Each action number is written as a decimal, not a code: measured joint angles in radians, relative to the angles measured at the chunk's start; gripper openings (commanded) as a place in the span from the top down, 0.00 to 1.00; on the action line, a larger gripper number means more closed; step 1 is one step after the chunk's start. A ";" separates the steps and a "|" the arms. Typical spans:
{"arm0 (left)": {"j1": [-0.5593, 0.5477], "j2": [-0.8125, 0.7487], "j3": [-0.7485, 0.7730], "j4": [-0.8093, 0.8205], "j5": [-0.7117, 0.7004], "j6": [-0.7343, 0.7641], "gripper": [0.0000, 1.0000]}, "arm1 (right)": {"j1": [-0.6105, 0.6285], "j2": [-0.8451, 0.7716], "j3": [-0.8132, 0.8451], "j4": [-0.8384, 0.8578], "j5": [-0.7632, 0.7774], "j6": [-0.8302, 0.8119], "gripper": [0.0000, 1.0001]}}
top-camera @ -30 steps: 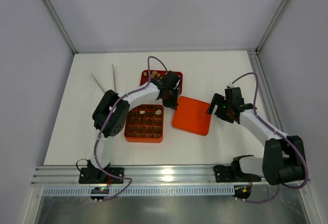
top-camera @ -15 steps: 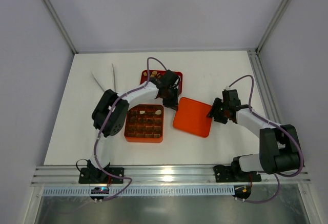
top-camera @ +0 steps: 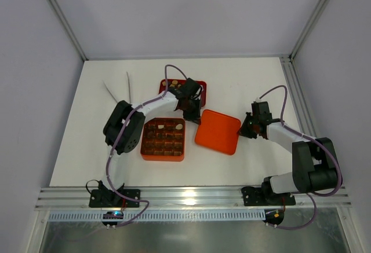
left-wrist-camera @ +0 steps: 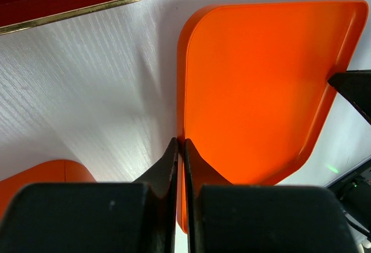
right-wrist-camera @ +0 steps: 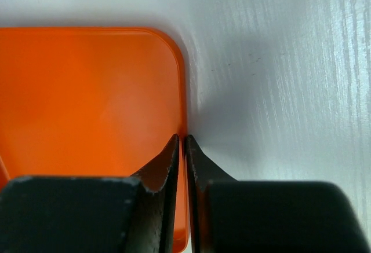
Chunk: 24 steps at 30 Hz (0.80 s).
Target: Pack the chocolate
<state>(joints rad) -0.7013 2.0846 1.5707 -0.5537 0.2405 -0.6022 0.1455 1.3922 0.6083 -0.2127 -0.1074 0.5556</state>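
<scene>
**Top external.** The chocolate [top-camera: 179,126] sits in 2 places.
- Place 1 is the orange grid box [top-camera: 162,156], left of centre on the desk [top-camera: 261,79]. Brown pieces fill several cells, and 2 pale pieces lie in the far row: a cream one in the far right corner cell and a smaller white one nearer the middle.
- The cream piece looks slightly oval, with its long axis roughly left-right. The brown pieces are too small to read any axis or facing.
- Place 2 is the dark red tray [top-camera: 164,90], just beyond the box. A few brown and pale pieces lie in a left-right row along its far rim.

The orange lid [top-camera: 218,132] lies flat just right of the box, turned a little off square to it. The left end effector [top-camera: 195,116] is at the lid's left edge and the right end effector [top-camera: 243,128] is at its right edge. A pair of pale slim strips [top-camera: 128,85] lies far left, well apart from the rest.

**Left wrist.** The jaws are closed tip to tip, right at the lid's rim. The rim line runs into the slit between them, but I cannot tell whether it is pinched. The tray's gold-trimmed rim shows at top left, and a corner of the box at lower left. A black finger of the right end effector meets the lid's opposite edge.

**Right wrist.** The jaws are nearly together and straddle the lid's rim near a rounded corner. 1 finger is over the lid and 1 over bare desk, so the end effector is closed on the rim.
</scene>
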 measured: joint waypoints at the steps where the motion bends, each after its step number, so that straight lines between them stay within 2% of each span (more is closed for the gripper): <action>1: 0.002 0.000 0.000 -0.002 0.000 0.000 1.00 | 0.000 0.001 0.000 0.000 0.001 0.000 0.93; 2: 0.002 0.000 0.000 -0.002 0.000 0.000 1.00 | -0.002 0.001 0.000 0.000 0.001 0.000 0.96; 9: 0.003 0.000 0.000 -0.003 0.006 0.000 1.00 | -0.002 0.001 -0.001 -0.001 0.000 0.000 0.96; 24: 0.016 -0.012 -0.023 0.023 0.051 -0.024 0.88 | -0.008 0.007 0.003 0.001 -0.013 -0.001 0.96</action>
<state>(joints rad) -0.6857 2.0724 1.5478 -0.5308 0.2916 -0.6258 0.1375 1.3994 0.6109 -0.2119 -0.1200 0.5545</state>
